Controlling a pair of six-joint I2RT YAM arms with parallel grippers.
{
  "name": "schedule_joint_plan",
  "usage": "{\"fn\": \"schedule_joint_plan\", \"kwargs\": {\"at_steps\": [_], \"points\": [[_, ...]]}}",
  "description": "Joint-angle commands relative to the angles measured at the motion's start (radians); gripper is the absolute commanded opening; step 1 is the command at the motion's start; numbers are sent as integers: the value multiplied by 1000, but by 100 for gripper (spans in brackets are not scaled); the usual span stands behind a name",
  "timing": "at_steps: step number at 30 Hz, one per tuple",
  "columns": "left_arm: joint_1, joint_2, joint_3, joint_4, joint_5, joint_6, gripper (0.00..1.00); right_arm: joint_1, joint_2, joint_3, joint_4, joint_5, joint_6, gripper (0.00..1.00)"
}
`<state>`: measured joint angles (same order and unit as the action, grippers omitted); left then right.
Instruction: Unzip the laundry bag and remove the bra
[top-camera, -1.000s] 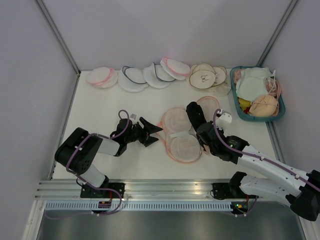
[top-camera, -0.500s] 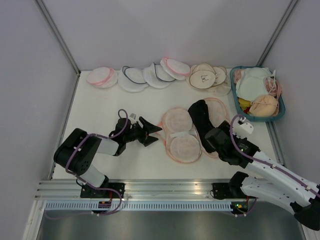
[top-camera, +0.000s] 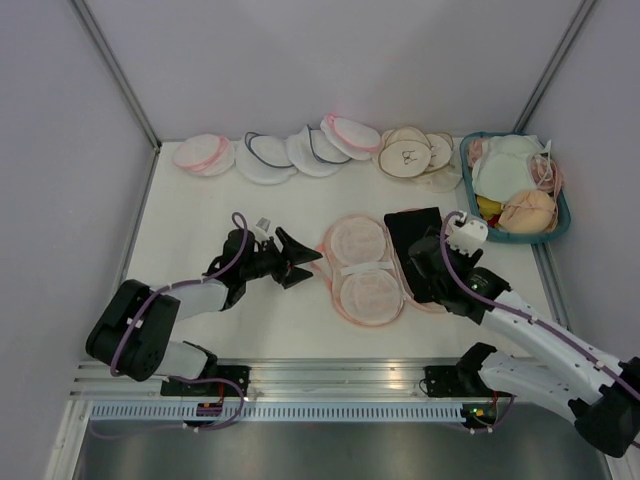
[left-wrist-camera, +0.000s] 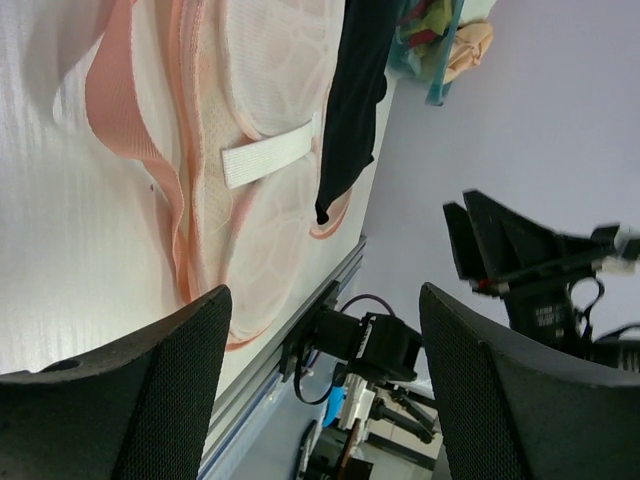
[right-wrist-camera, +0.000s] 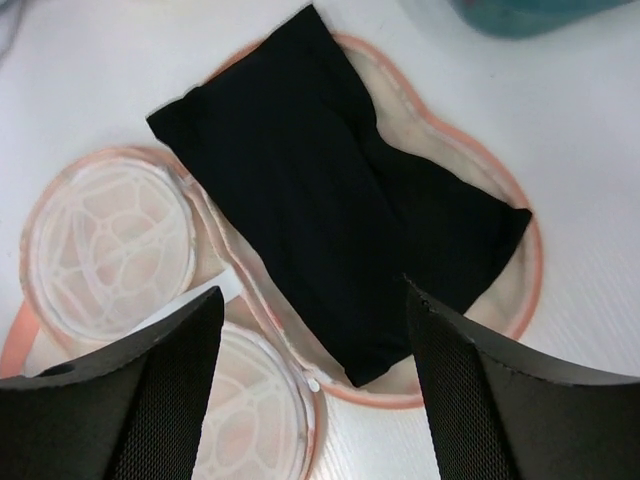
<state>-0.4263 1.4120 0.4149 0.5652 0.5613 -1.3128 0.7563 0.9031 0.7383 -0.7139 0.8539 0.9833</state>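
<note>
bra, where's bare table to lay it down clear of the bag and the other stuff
Free: the band of table between the back row of pouches and the laundry bag, and the near strip between bag and rail. Crowded: the back edge, and right of the bra toward the basket.

black bra (right-wrist-camera: 330, 230), pink-trimmed laundry bag (right-wrist-camera: 110, 235)

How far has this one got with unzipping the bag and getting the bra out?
Done: the bag lies unzipped and spread open. In hand: nothing; the right jaws stand open above the bra, the left jaws open beside the bag. Left: the bra lies on the bag's open flap, so it looks not yet clear of the bag.
</note>
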Motion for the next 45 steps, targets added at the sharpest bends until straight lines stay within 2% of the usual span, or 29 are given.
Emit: {"fn": "schedule_joint_plan", "kwargs": {"at_steps": [1, 2, 5, 11, 16, 22, 24, 25, 26, 28, 31, 38, 42, 45], "points": [[6, -64, 50, -152, 34, 128, 80, -139, 112, -43, 244, -311, -228, 79], [6, -89, 50, -169, 32, 141, 80, -237, 144, -59, 311, -353, -245, 77], [12, -136, 44, -214, 31, 168, 80, -317, 308, -41, 396, -365, -299, 75], [29, -166, 12, -226, 46, 181, 81, -368, 551, 111, 410, -354, -437, 77], [55, -171, -10, -214, 75, 179, 81, -399, 638, 145, 430, -351, -480, 76], [81, -166, -19, -200, 106, 184, 81, -442, 734, 138, 459, -345, -494, 69], [87, -168, -24, -199, 115, 182, 81, -453, 763, 135, 464, -346, -485, 54], [93, -169, -27, -200, 117, 184, 81, -456, 770, 134, 470, -351, -482, 40], [96, -173, -27, -199, 118, 184, 81, -459, 775, 134, 470, -351, -477, 13], [104, -177, -33, -200, 123, 182, 81, -459, 769, 128, 476, -357, -477, 7], [109, -186, -36, -206, 124, 184, 81, -459, 718, 115, 484, -389, -485, 4], [109, -197, -19, -220, 124, 190, 81, -460, 455, 139, 426, -406, -477, 0], [109, -194, -11, -229, 132, 195, 81, -463, 314, 222, 375, -325, -477, 0], [109, -193, -5, -231, 140, 195, 81, -489, 309, 330, 325, -274, -488, 0]]}}
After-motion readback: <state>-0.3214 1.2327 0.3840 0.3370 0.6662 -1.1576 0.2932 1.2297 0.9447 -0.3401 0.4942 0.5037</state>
